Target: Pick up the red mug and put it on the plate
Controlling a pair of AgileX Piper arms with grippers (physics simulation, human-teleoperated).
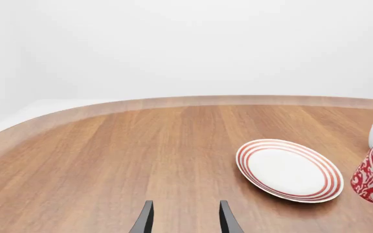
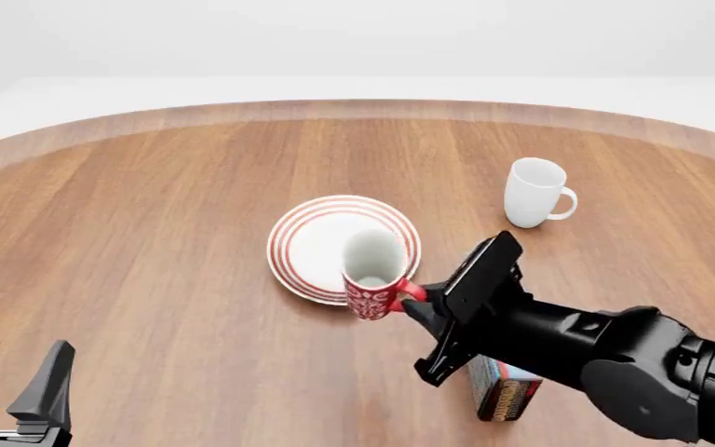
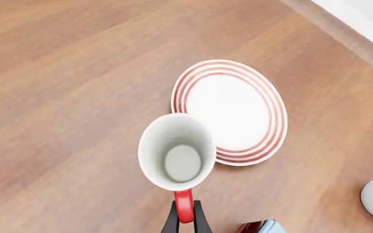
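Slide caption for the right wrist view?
Right gripper holds the red mug by its handle, beside the plate.

Wood-grain table, satin; glossy ceramic-looking red mug and plate.

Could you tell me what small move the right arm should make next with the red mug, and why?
Probably carry it a little further over the plate before lowering. The right gripper has its jaws closed on the handle of the red mug, which appears lifted. In the right wrist view the mug overlaps only the plate's near rim rather than its centre, so setting it down now would risk a landing on the edge.
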